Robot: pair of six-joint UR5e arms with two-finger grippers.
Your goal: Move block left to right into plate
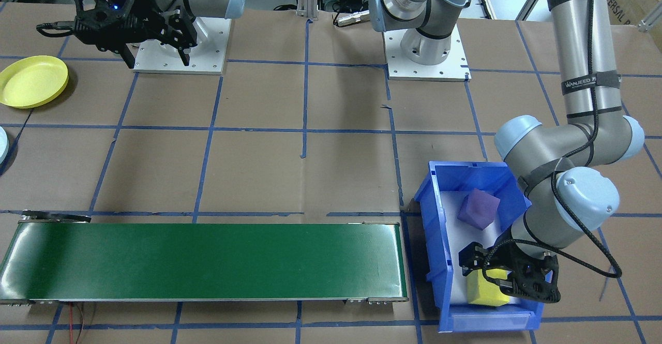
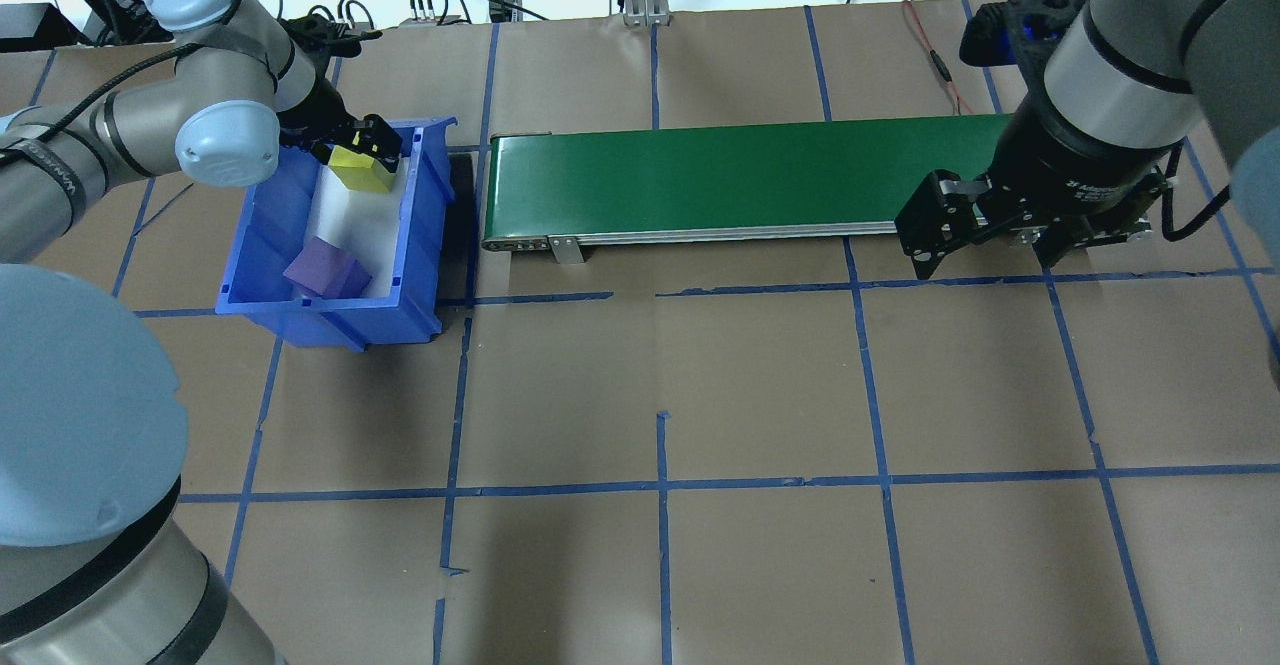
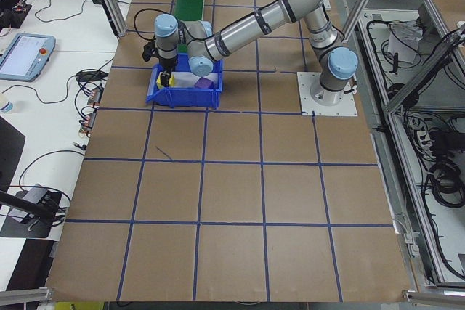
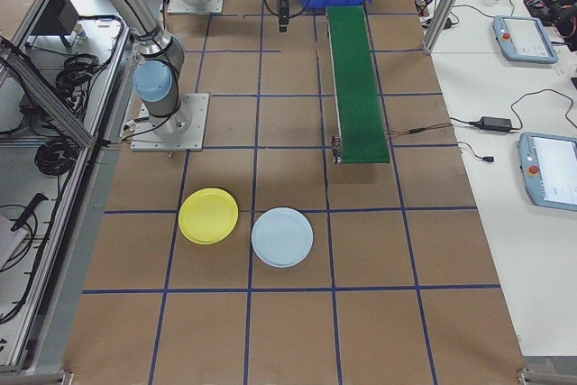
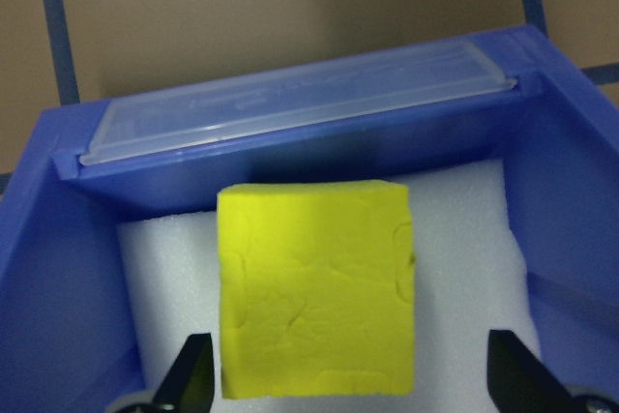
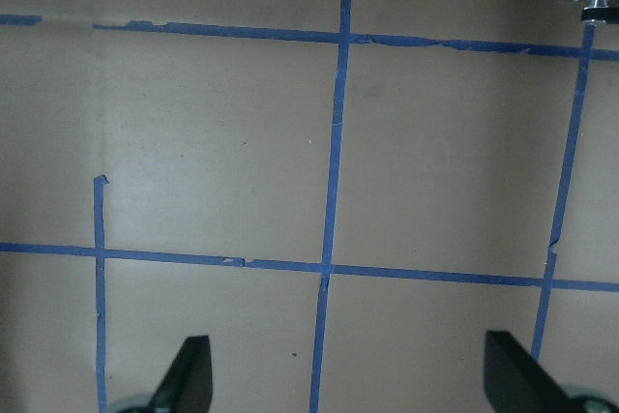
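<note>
A yellow block (image 1: 486,288) (image 2: 362,170) (image 5: 314,287) lies on white foam at the outer end of the blue bin (image 1: 433,230) (image 2: 420,235). A purple block (image 1: 479,208) (image 2: 325,272) lies further along in the same bin. My left gripper (image 1: 509,277) (image 2: 365,140) (image 5: 353,379) is lowered into the bin, open, with one finger on each side of the yellow block and apart from it. My right gripper (image 1: 156,59) (image 2: 985,250) (image 6: 348,384) hangs open and empty above bare table. The yellow plate (image 1: 32,81) (image 4: 208,215) sits at the table's far right end.
A green conveyor belt (image 1: 207,261) (image 2: 740,180) runs from beside the bin toward the right arm's side. A light blue plate (image 4: 282,236) lies next to the yellow one. Blue tape lines grid the brown table.
</note>
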